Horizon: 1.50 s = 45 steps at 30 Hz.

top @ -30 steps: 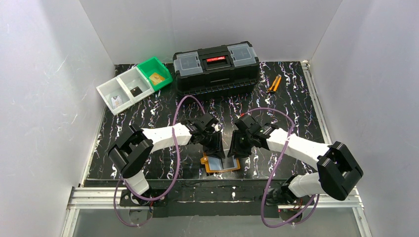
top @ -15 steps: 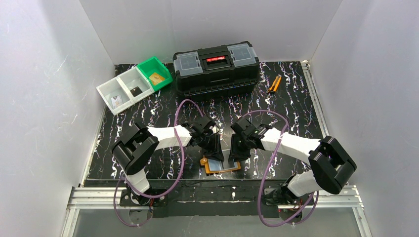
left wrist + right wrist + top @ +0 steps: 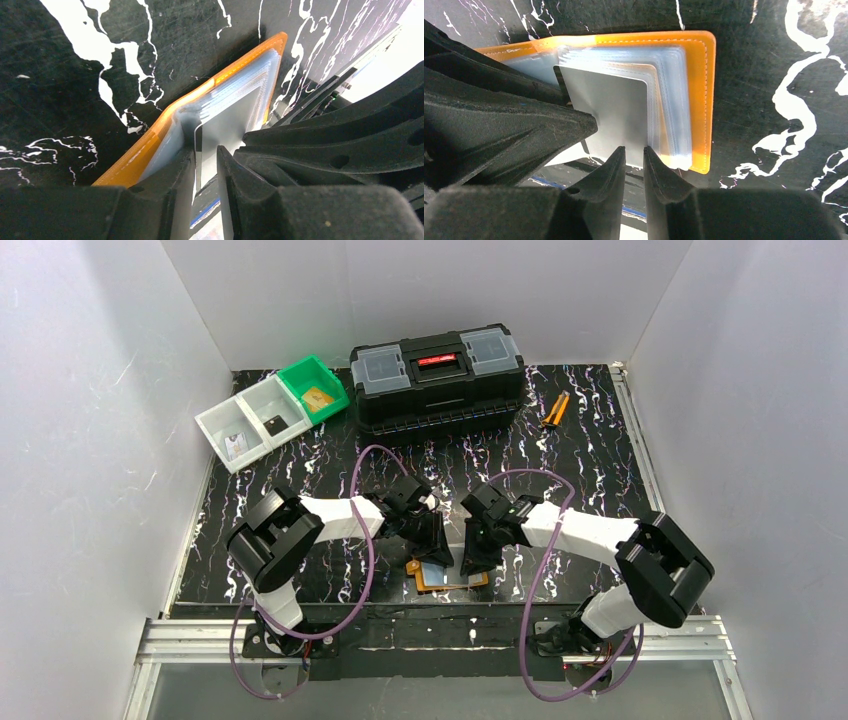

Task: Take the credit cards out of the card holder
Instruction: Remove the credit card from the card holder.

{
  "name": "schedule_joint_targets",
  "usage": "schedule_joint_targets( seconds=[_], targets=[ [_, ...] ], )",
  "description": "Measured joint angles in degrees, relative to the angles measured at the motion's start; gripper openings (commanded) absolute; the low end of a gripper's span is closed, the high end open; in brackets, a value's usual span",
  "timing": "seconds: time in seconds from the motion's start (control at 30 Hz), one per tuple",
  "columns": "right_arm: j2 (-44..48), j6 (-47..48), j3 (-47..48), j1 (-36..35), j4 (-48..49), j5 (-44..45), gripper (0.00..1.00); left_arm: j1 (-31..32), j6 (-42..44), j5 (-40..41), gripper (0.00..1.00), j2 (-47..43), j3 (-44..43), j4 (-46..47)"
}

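- The card holder (image 3: 455,578) lies open near the front edge of the tabletop (image 3: 590,470) in the top view, between the two arms. The left end effector (image 3: 434,545) and right end effector (image 3: 468,558) both reach down onto it, close together.
- At the back stands a closed black toolbox (image 3: 438,375), with orange-handled pliers (image 3: 554,410) to its right.
- Left of the toolbox, a green bin (image 3: 292,378) holds a tan item (image 3: 318,398). The two-compartment white bin (image 3: 235,400) touching it holds a dark item (image 3: 273,424) in the compartment next to the green bin and a pale item (image 3: 236,445) in the other.
- Left wrist view: the orange cover is spread on the tabletop, its clear plastic pockets (image 3: 240,85) fanned out. The left end effector (image 3: 205,149) is partly open at the edge of a grey card (image 3: 232,117) that sits on top of the pockets.
- Right wrist view: the grey card lies over the stacked pockets, with a finger of the left end effector across its left side. The right end effector (image 3: 634,148) has its fingers nearly together with a thin slit between them, tips at the card's near edge. I cannot tell whether it grips anything.
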State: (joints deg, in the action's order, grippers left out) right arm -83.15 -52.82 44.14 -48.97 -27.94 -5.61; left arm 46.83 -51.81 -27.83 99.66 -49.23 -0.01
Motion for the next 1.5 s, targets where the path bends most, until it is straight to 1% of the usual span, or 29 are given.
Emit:
schedule_joint_targets(
  seconds=[0.1, 0.4, 0.53, 0.7, 0.77, 0.97, 1.07, 1.5],
  targets=[
    [-0.5, -0.4, 0.2, -0.1, 0.0, -0.5, 0.26, -0.3, -0.1, -0.2, 0.16, 0.0, 0.3, 0.3],
    [-1.1, -2.0, 0.3, -0.1, -0.2, -1.0, 0.18, -1.7, -0.3, -2.5, 0.16, -1.0, 3.2, 3.9],
    [-1.7, -2.7, 0.3, -0.1, -0.1, -1.8, 0.16, -2.4, -0.4, -3.4, 0.2, -1.8, 4.6, 5.5],
    [-2.0, -3.2, 0.2, 0.3, 0.0, -2.5, 0.14, -3.0, -0.9, -4.4, 0.2, -2.4, 5.7, 7.4],
    [-2.0, -3.4, 0.2, 0.4, 0.1, -2.7, 0.14, -3.2, -1.0, -4.7, 0.18, -2.6, 5.9, 7.8],
    [-2.0, -3.7, -0.2, 0.9, 0.6, -3.6, 0.13, -3.6, -2.1, -5.2, 0.08, -2.8, 7.4, 9.7],
    [-2.0, -3.7, -0.4, 1.0, 1.0, -3.9, 0.13, -3.8, -2.3, -5.6, 0.0, -2.8, 7.6, 10.3],
    [-1.9, -4.0, -1.1, 2.2, 1.5, -5.4, 0.13, -4.3, -3.2, -6.6, 0.0, -3.2, 8.5, 12.0]
  ],
)
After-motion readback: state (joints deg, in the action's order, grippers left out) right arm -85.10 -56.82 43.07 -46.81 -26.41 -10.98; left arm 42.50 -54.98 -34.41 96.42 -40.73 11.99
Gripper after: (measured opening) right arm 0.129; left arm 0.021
